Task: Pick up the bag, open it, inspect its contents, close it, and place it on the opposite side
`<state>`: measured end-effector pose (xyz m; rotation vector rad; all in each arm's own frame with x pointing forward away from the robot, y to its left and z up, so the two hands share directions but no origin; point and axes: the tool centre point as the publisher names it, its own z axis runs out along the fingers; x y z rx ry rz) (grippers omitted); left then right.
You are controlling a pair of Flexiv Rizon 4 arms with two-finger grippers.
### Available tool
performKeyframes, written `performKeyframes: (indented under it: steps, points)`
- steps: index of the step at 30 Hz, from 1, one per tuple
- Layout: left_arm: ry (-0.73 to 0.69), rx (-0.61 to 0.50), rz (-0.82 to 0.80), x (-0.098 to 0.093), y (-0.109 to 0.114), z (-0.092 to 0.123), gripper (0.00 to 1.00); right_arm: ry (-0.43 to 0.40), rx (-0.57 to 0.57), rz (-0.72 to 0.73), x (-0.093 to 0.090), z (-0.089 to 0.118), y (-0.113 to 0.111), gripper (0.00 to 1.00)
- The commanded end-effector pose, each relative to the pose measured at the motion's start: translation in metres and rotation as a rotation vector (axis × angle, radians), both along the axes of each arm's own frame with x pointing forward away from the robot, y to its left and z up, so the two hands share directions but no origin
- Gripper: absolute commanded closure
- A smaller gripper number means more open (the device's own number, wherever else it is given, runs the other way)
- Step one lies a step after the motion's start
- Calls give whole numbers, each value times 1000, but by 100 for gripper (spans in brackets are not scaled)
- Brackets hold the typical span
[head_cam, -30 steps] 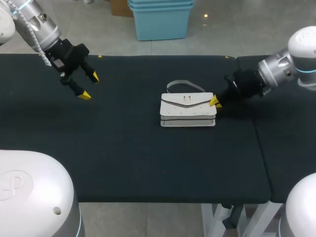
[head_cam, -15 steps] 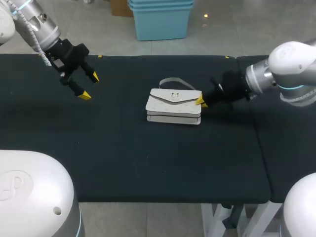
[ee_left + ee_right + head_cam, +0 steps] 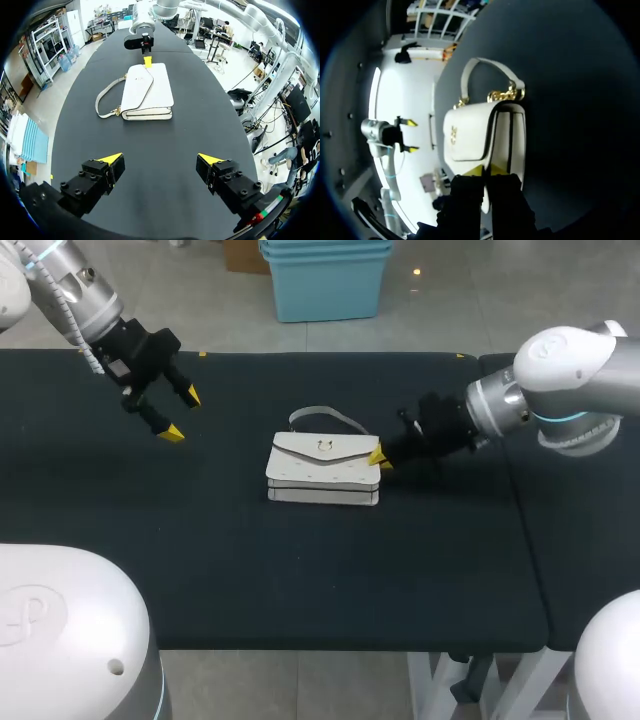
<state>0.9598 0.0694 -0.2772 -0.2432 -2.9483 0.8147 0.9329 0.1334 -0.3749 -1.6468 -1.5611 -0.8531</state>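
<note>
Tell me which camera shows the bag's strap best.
The left wrist view: the strap lies as an open loop beside the bag. The head view shows only a thin arc behind the bag; the right wrist view shows it beyond the bag, with gold links.

Head camera looks down from behind — wrist cameras face each other across the shared bag point(image 3: 323, 468).

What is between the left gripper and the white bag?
Only bare black table lies between the left gripper and the bag; the head view shows it.

A wide table point(image 3: 250, 570) has a matte black top.
</note>
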Motion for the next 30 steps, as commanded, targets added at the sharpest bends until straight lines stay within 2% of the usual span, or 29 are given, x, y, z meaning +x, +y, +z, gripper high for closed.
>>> performKeyframes:
  steps: [1,7,12,13,14,15,23,30]
  points:
    - [-1,-3,0,0,0,-1,0,10,7,22,6,-3,6,100]
    - [-1,-3,0,0,0,-1,0,4,9,22,6,-4,15,100]
    - [-1,-3,0,0,0,-1,0,7,5,23,6,-4,14,100]
    - [-1,-3,0,0,0,-1,0,5,2,22,5,-3,12,67]
    - [-1,-3,0,0,0,-1,0,5,0,21,5,-2,10,11]
    - [-1,-3,0,0,0,-1,0,6,0,20,5,-1,8,0]
    - [-1,-3,0,0,0,-1,0,-37,-50,27,0,18,-20,0]
    - [-1,-3,0,0,0,-1,0,-184,-159,117,-8,53,-43,0]
